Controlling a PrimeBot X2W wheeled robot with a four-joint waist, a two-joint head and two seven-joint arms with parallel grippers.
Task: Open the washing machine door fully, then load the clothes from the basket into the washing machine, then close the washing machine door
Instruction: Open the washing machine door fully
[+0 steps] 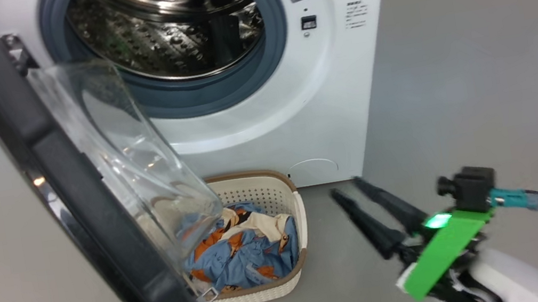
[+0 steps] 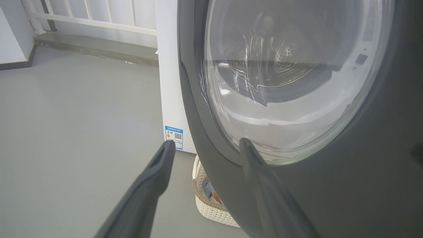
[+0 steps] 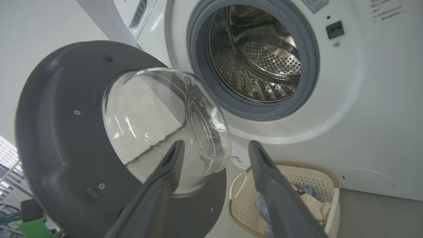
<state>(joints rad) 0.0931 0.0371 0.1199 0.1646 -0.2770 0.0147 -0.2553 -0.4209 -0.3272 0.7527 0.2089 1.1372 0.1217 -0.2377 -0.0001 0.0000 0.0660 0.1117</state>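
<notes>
My head camera showed the clothes [image 1: 247, 254] in the basket [image 1: 267, 191] by the open washing machine door [image 1: 77, 203], my left wrist camera showed a blue sticker [image 2: 173, 137], and my left jaws and right jaws stood apart.

The washing machine [image 1: 298, 130] is cased in smooth white panels with a soft gloss. Its drum [image 1: 164, 32] is made of bright perforated steel and is ringed by a seal [image 1: 217, 97] of matt grey-blue rubber. The washing machine door [image 1: 72, 204] is framed in dark grey plastic, matt on the inner face, and is fitted with a bowl [image 1: 129, 157] of clear, glossy glass. The basket [image 1: 261, 190] is moulded in cream perforated plastic, with a brown woven-look rim. The clothes [image 1: 249, 262] are seen as soft, crumpled printed cloth. The floor [image 1: 476, 59] is finished in smooth matt grey
</notes>
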